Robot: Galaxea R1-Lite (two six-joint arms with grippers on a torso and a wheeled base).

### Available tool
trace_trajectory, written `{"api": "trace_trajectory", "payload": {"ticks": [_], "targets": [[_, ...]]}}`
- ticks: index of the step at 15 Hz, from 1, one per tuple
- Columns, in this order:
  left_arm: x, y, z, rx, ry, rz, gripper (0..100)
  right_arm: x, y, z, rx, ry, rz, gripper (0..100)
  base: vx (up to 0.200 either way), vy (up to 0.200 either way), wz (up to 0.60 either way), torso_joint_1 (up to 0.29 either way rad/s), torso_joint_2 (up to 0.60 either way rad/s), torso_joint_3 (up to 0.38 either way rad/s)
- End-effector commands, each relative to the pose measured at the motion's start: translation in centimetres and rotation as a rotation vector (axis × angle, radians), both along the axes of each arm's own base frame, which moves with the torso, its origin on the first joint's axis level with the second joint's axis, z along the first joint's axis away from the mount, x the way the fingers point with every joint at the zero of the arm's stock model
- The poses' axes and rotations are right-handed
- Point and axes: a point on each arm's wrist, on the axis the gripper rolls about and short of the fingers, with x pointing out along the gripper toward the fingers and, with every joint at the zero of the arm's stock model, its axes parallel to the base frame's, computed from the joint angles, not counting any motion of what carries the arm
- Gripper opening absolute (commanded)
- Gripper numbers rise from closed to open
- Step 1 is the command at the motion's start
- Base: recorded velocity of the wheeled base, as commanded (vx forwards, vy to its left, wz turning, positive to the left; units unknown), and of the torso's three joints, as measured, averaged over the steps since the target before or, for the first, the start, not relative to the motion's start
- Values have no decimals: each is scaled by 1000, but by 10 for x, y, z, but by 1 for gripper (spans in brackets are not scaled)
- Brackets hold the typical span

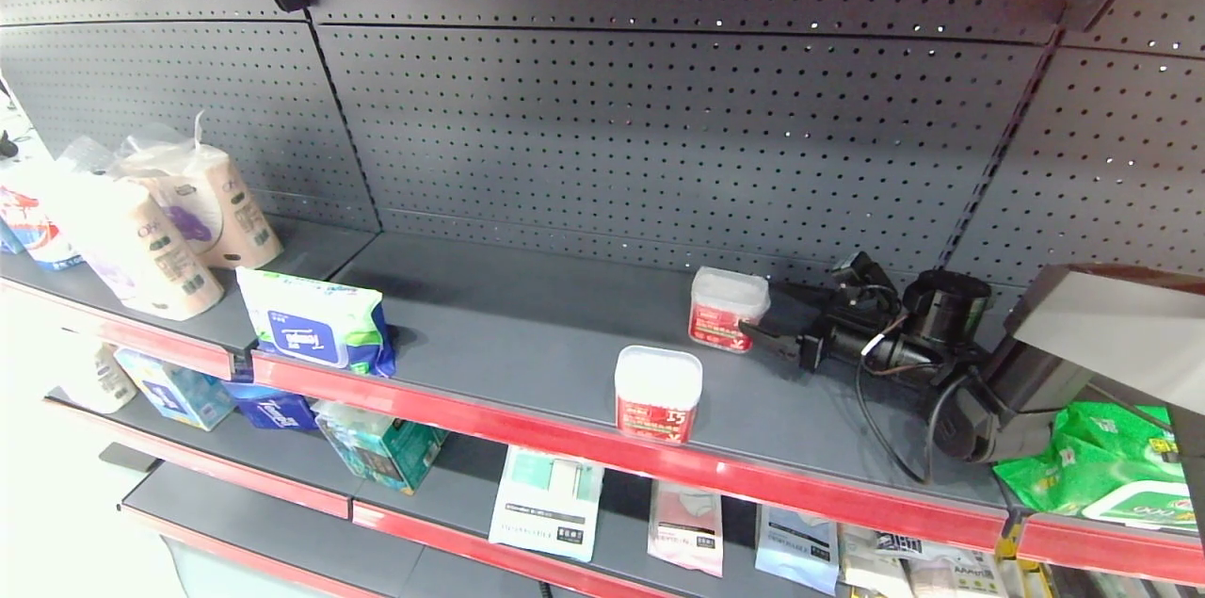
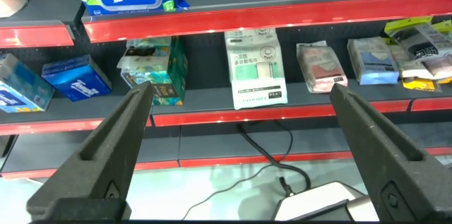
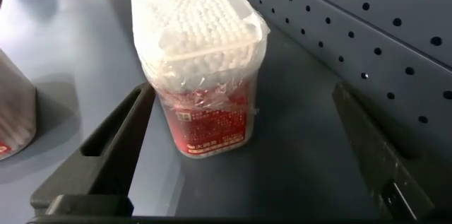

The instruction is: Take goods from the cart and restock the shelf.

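Left pincer [image 2: 240, 95], right pincer [image 3: 241, 95], both agape.

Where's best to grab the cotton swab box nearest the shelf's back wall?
Clamp its flat side walls at the red label, coming in level along the shelf from the robot's right. The cotton swab box stands upright and squarish, pegboard close behind, the open right gripper facing it.

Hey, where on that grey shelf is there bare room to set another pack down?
The widest bare stretch of the grey metal shelf lies between the blue-and-green wipes pack and the front red-labelled clear plastic swab box. It is crowded on the right: the right gripper, jaws open, sits at the rear swab box, with green wipes packs beyond.
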Motion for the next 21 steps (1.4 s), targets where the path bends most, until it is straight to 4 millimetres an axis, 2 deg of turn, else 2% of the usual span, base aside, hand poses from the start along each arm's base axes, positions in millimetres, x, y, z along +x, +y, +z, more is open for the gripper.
{"api": "trace_trajectory", "payload": {"ticks": [1,6,10,18,21], "targets": [[0,0,0,0,0,0,100,0,0,-1,-1,1,1,100,0,0,0,0,0,0],[0,0,0,1,-1,0,100,0,-2,1,-2,-3,-27,100,0,0,0,0,0,0],[0,0,1,7,-4,-2,100,-11,-1,10,0,3,-15,100,0,0,0,0,0,0],[2,0,0,6,13,-8,100,-19,-4,41,24,-48,-73,100,0,0,0,0,0,0],[3,0,0,6,21,-11,100,-33,-3,59,61,-37,-138,100,0,0,0,0,0,0]]}}
